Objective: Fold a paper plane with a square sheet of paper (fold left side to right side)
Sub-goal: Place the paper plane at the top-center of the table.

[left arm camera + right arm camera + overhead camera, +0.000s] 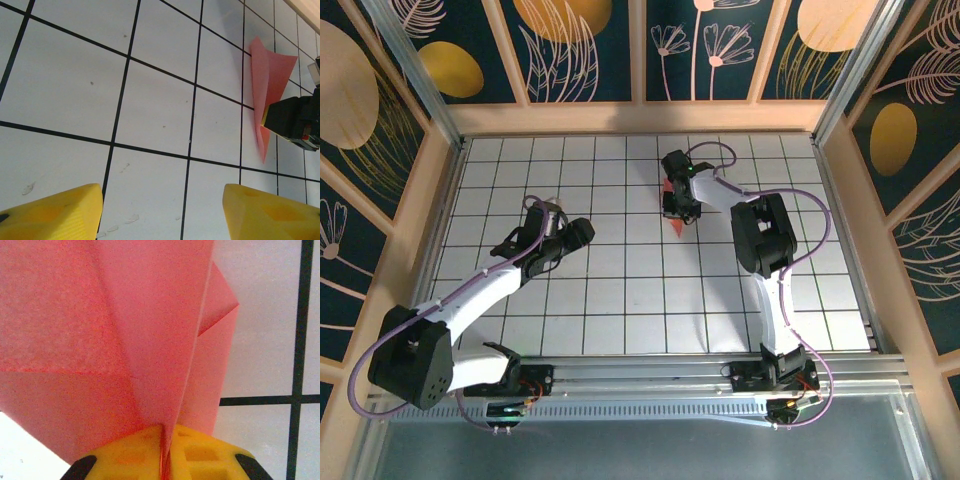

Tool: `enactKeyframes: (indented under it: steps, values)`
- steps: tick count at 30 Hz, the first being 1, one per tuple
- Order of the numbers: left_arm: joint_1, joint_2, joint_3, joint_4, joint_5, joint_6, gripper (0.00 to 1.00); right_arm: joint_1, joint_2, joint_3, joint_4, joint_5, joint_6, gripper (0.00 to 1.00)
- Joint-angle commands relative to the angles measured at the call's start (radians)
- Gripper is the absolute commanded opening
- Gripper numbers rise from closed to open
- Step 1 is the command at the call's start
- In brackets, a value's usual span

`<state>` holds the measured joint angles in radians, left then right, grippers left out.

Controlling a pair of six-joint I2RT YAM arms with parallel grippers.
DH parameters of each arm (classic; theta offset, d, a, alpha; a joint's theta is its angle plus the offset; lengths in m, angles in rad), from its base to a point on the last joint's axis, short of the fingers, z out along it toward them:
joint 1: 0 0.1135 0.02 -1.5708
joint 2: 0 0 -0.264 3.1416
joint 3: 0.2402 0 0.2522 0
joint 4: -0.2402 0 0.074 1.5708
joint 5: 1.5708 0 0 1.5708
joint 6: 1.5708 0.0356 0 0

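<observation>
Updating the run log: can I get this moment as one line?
left gripper: open, empty | right gripper: shut on paper plane | paper plane: creased, pointed

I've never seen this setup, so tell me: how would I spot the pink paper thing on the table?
Look at the white table with black grid lines, toward its far side right of centre, where the right arm's gripper reaches. Pinched in it is a folded salmon-pink paper dart, pointed and creased: the only pink thing on the white grid.
</observation>
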<state>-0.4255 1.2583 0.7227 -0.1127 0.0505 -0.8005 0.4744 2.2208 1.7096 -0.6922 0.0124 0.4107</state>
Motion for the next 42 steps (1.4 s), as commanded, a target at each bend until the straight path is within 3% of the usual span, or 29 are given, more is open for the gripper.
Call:
enactKeyframes:
  steps: [1,11,42]
  values:
    - [0.001,0.007,0.016,-0.008,0.015,-0.004,0.65,0.014,0.014,-0.024,-0.027,0.031,0.022,0.15]
    - [0.001,0.007,0.021,-0.014,0.012,-0.005,0.65,0.03,-0.007,-0.027,-0.02,0.044,0.053,0.25]
    - [0.001,0.035,0.034,-0.018,0.028,-0.02,0.65,0.056,-0.078,-0.022,-0.041,0.057,0.071,0.28]
